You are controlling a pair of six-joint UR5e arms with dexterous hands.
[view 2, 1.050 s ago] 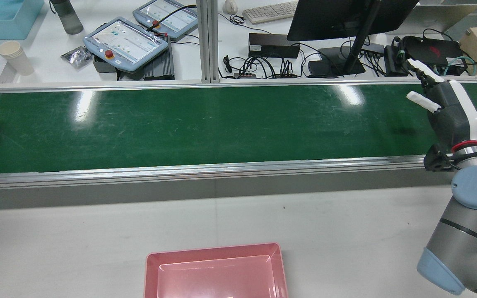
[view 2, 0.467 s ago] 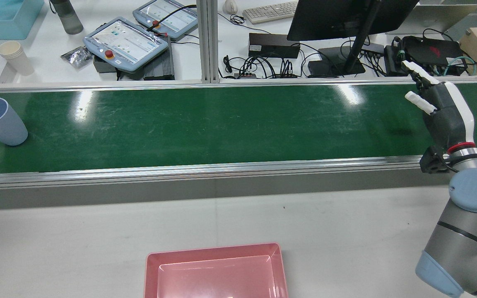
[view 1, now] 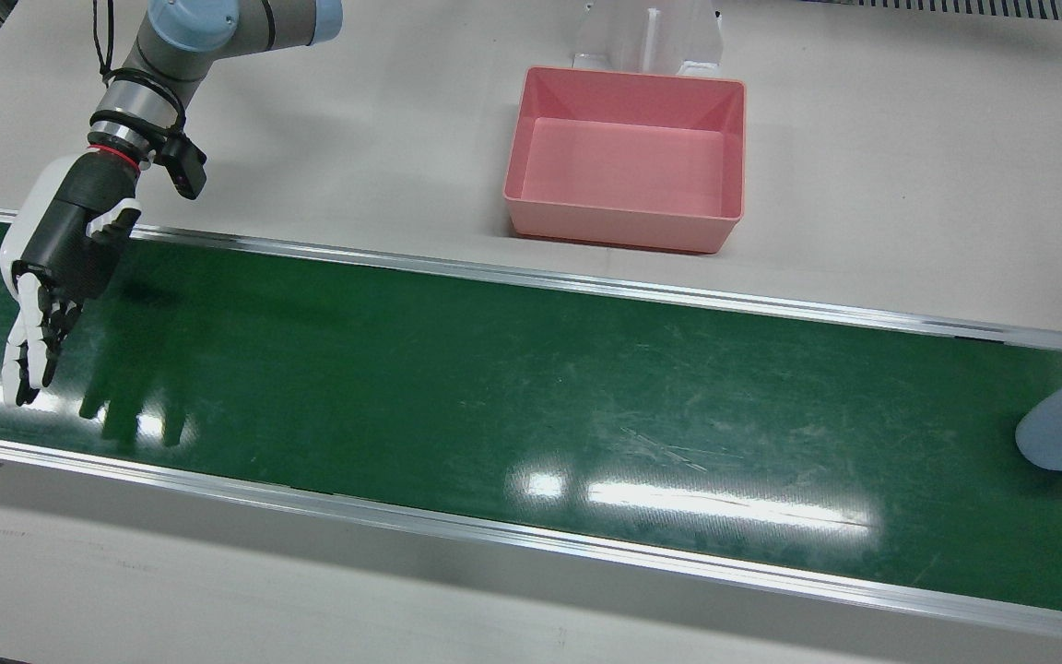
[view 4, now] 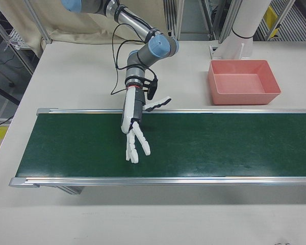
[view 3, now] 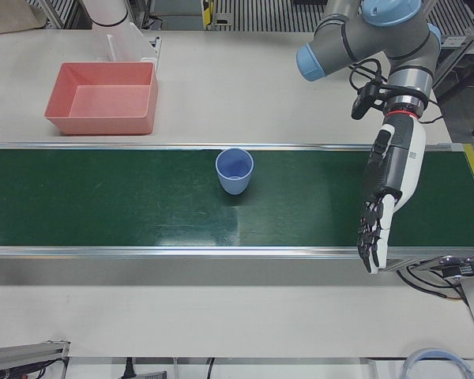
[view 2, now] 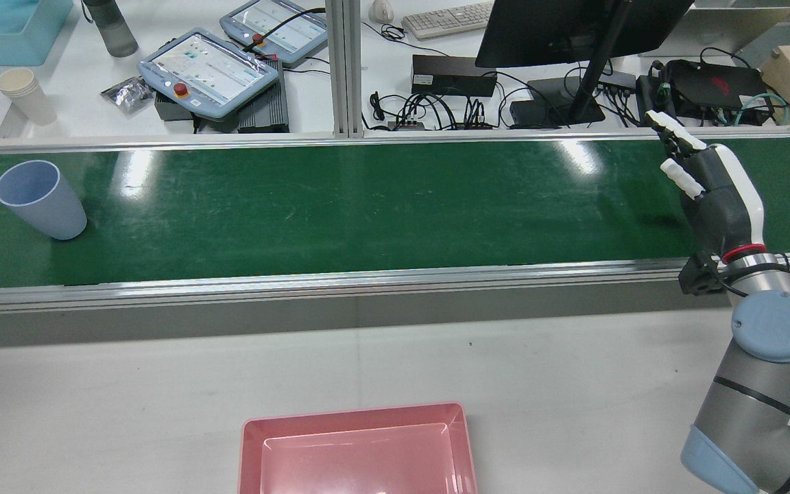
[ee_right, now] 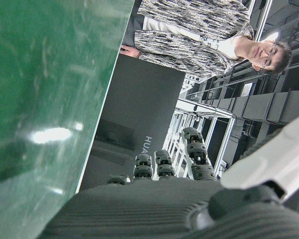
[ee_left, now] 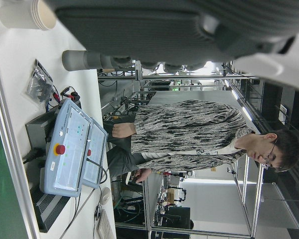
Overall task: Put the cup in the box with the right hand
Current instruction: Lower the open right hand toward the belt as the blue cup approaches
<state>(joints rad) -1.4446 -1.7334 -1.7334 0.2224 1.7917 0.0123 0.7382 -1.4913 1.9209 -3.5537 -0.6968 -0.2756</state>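
While the blue cup [view 2: 42, 200] stands upright on the green belt [view 2: 367, 213], well apart from the right hand [view 2: 710, 185], no grasp is yet possible.

The right hand hangs over the belt's right end in the rear view, fingers spread, thumb out, holding nothing. In my judgement it should stay open and low, side-on to the cup's wall, and close only once the cup sits between thumb and fingers. The lift must then clear the belt rail before crossing to the empty pink box [view 2: 354, 414] on the near table. Only the left-front view shows the left hand [view 3: 387, 189], fingers straight and empty, to the cup's right. The right-front view misses the cup entirely.
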